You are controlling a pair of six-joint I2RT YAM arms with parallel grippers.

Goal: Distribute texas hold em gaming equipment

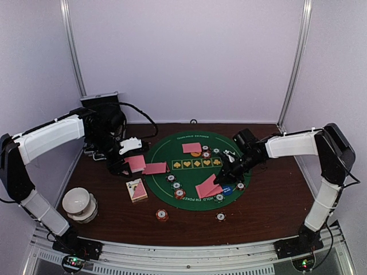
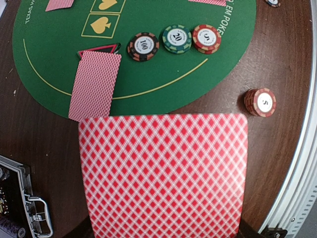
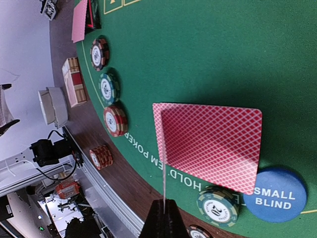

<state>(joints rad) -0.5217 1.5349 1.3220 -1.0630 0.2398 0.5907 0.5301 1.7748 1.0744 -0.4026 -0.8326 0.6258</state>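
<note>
The left gripper (image 1: 127, 165) is clenched on a deck of pink-backed cards (image 2: 163, 173) with a glossy red-and-white lattice and rounded corners. It fills the lower half of the left wrist view and hides the fingers behind it. Beyond it, a card (image 2: 95, 84) lies flat, straddling the edge of the round green felt mat (image 2: 49, 59). Past that card sits a row of three thick, stripe-edged chips: a black-and-red chip (image 2: 143, 46), a green chip (image 2: 177, 38) and a red chip (image 2: 206, 38). A short red chip stack (image 2: 260, 102) marked 5 stands off the mat on the dark wood-grain table (image 2: 29, 139).

The right gripper (image 3: 166, 218) pinches an edge-on card (image 3: 161, 163) — only a thin pale line shows. Behind it a flat card (image 3: 213, 146) rests on the felt, its corner touching the blue SMALL BLIND disc (image 3: 275, 195). Just beside the disc is a 20 chip (image 3: 218, 207).

In the top view, pale wall panels (image 1: 189, 57) and metal posts enclose the table, and a ribbed aluminium rail (image 1: 189, 252) runs along its near edge. A lone chip (image 1: 220, 216) sits off the mat, its marking too small to read. The metal-edged case (image 2: 20, 203) is cut off at the frame corner.
</note>
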